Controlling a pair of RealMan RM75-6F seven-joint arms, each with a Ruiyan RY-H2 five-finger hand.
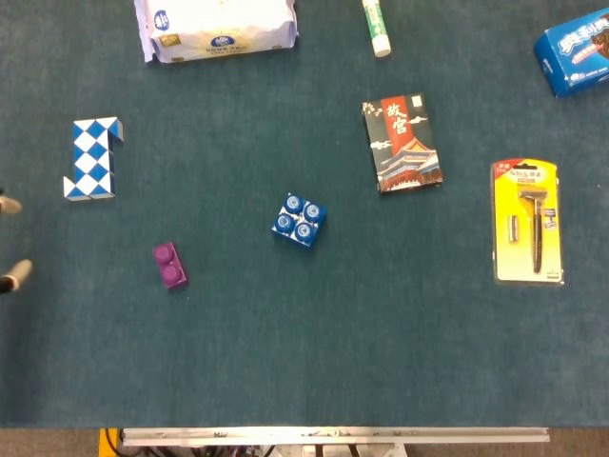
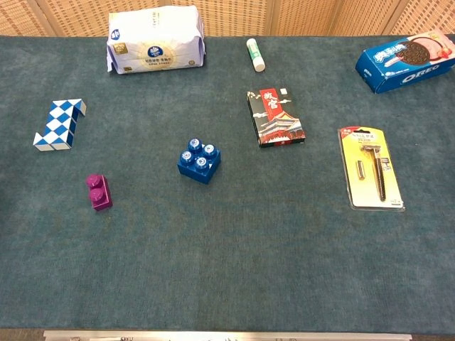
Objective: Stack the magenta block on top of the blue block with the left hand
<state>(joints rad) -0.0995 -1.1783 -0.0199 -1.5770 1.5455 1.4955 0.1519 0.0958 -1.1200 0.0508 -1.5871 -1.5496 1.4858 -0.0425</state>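
In the head view, the left hand [image 1: 11, 243] showed only as two pale fingertips at the left edge of the table [image 1: 285, 362], apart from each other and holding nothing that could be seen; how far the hand was spread could not be told. The right hand was out of sight. One magenta block [image 1: 169, 265] lay left of centre, near those fingertips, with bare cloth between. One blue block [image 1: 300, 220] sat well apart to its right, studs up, open cloth on all sides. The whole near third of the table lay free. One blue-and-white puzzle [image 1: 92, 158] lay above the magenta block. One tissue pack [image 1: 215, 27] and one glue stick [image 1: 376, 26] sat at the far edge, one card box [image 1: 402, 143] right of centre, one razor pack [image 1: 528, 222] further right, one biscuit box [image 1: 575, 53] cut by the right edge.

In the chest view no hand appeared. The magenta block [image 2: 98, 192] and blue block [image 2: 199, 160] stood unstacked, with a clear lane between them, and the near strip of table [image 2: 227, 284] was open.
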